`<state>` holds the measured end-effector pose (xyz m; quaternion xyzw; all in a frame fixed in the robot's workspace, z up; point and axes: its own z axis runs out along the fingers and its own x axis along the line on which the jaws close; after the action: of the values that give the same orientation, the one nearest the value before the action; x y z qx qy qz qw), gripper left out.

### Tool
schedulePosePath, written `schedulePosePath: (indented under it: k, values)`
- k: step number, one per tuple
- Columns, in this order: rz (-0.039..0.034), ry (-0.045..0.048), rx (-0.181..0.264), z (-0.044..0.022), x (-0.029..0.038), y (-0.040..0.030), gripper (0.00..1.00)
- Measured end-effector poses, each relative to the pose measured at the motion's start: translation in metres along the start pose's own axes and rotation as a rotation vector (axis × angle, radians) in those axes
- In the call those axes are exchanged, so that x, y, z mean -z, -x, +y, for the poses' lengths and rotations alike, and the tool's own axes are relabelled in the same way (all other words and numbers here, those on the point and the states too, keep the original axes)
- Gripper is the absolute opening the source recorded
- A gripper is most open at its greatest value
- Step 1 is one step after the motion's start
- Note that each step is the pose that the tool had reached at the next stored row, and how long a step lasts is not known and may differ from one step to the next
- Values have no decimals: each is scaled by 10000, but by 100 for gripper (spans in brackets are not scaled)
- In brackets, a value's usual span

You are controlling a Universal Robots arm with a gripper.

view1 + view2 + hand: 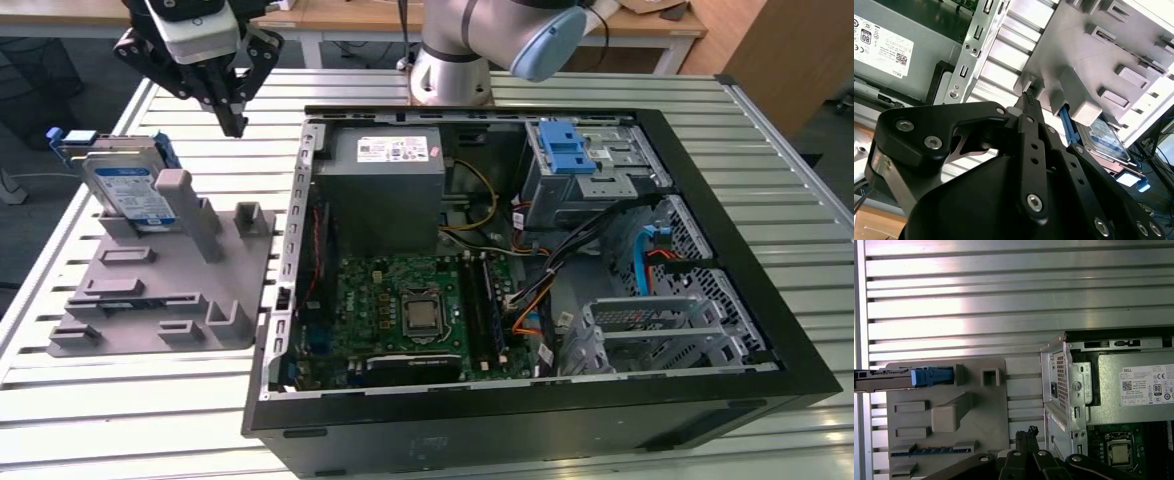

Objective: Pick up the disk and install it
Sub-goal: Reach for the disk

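Slatted metal tabletop, contents as follows.

Computer case: black, lid off, lying open on the half of the tabletop toward the exterior view's right. A grey power-supply box and a green circuit board sit inside.

Stand: grey plastic with posts and slots, near the tabletop edge at the exterior view's left, just beside the case.

Disk: silver-grey, with a blue-and-white label and blue side rails.
- Location: it stands on edge in the stand, at the end toward the tabletop corner on the arm-base side. It is not yet lifted.
- Long axis: the first wrist view shows the disk edge-on as a thin strip, so its long top edge runs parallel to the tabletop slats.
- The second wrist view shows the labelled face of the disk beyond the stand.

Gripper: black, on the single arm.
- State: the fingers are drawn together to a narrow point, with nothing between them.
- Location: it hangs high over the bare slats between stand and case, apart from the disk.

Governing relation: from the gripper, the disk lies along the slats toward the tabletop edge at the exterior view's left. It is lower and offset a little across the slats. By my reading, the gripper's fingers sit side by side on the slat line. That is the same line as the disk's long edge, not across its thin side.
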<state>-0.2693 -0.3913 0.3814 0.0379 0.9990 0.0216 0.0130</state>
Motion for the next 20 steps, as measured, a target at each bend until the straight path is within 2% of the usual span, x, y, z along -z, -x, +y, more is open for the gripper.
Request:
schedulePosePath:
  k: [7, 20]
  values:
    - [1, 0, -1, -1, 1, -9, 11]
    - [0, 0, 0, 20, 3, -175, 11]
